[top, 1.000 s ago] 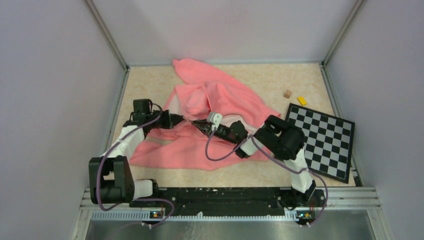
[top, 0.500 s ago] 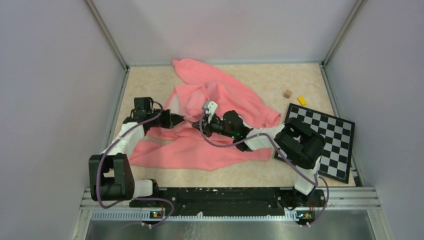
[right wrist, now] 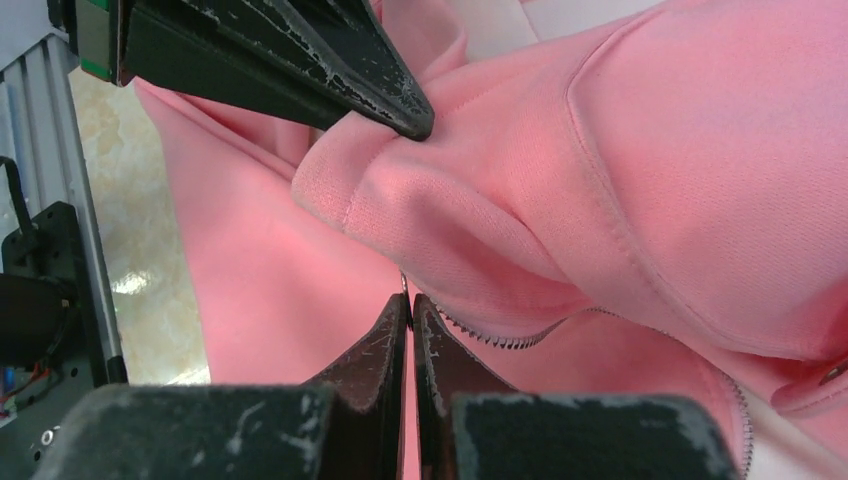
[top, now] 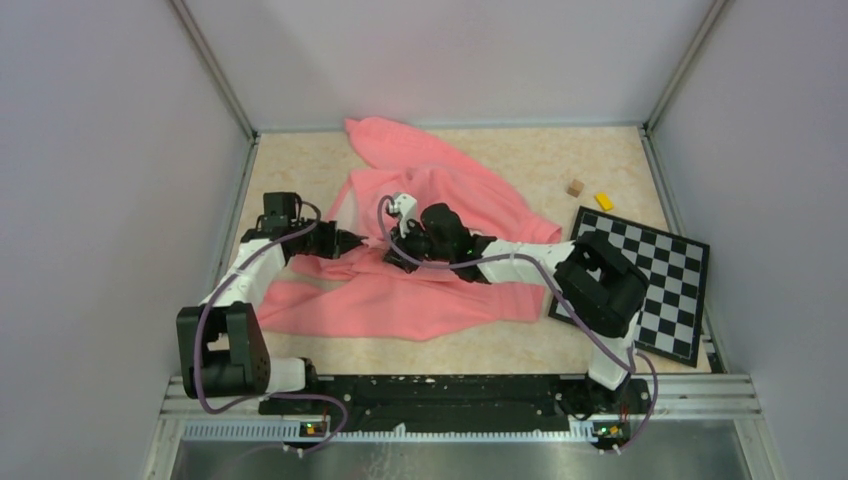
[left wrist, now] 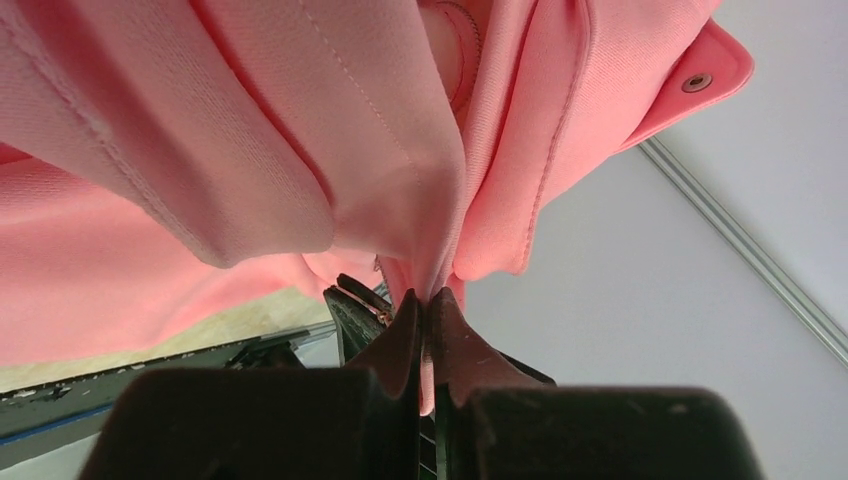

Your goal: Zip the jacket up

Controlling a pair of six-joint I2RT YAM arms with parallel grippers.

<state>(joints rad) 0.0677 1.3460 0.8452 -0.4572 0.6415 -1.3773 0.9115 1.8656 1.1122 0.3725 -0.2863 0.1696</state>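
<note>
The salmon-pink jacket (top: 440, 300) lies crumpled on the middle of the table. My left gripper (top: 358, 243) is shut on a fold of the jacket's front edge (left wrist: 440, 240); the pinch shows in the left wrist view (left wrist: 430, 300). A pocket flap with a snap (left wrist: 697, 82) hangs above it. My right gripper (top: 393, 262) is just right of the left one. In the right wrist view it (right wrist: 411, 300) is shut on the small metal zipper pull (right wrist: 403, 285), with open zipper teeth (right wrist: 500, 341) running off to the right. The left fingers (right wrist: 330, 60) pinch fabric just above.
A checkerboard (top: 645, 280) lies at the right, partly under the right arm's elbow. A tan cube (top: 575, 187) and a yellow block (top: 604, 201) sit beyond it. Grey walls close three sides; a metal rail (top: 450, 390) runs along the near edge.
The right arm's wrist has swung up and to the left over the jacket and its elbow moved right. The left gripper shifted slightly left. The jacket's right side looks much the same.
</note>
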